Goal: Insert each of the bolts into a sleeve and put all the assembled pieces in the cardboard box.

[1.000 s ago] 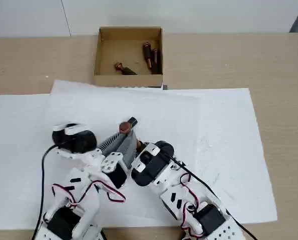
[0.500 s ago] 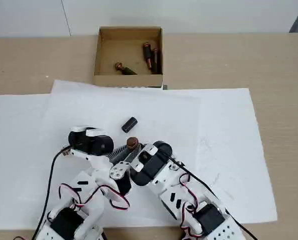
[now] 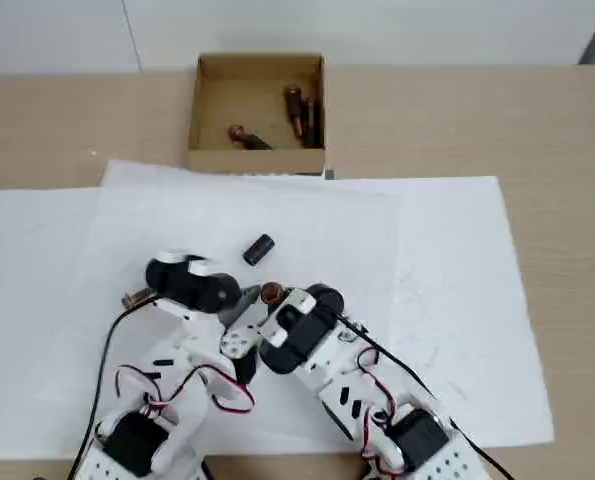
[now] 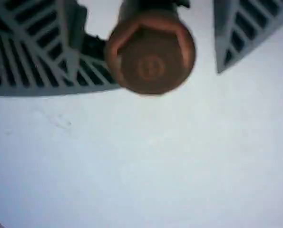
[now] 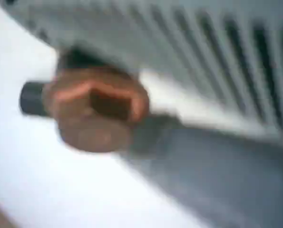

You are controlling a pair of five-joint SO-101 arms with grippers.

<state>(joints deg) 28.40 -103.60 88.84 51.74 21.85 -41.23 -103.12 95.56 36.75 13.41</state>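
A copper-headed bolt [image 3: 272,293] sits between the two arms' tips, near the middle of the white paper. In the left wrist view its hexagonal head [image 4: 151,52] faces the camera. My left gripper [image 4: 163,78] is open around the bolt, and paper shows between the head and one finger [image 4: 246,33]. In the right wrist view the bolt [image 5: 96,109] is pinched at the tip of my right gripper [image 5: 131,137], which is shut on it. A short black sleeve [image 3: 260,249] lies loose on the paper just beyond the bolt. The cardboard box [image 3: 192,110] stands at the back.
Inside the box lie assembled pieces [image 3: 302,110] and one more [image 3: 247,137]. White paper sheets [image 3: 427,260] cover the table's middle, with open paper to the right of the arms. Both arms [image 3: 187,285] [image 3: 302,320] crowd together at the front.
The bolt has moved back from beside the sleeve toward the arms. The left arm shifted slightly right. The sleeve stayed on the paper and the right arm barely moved.
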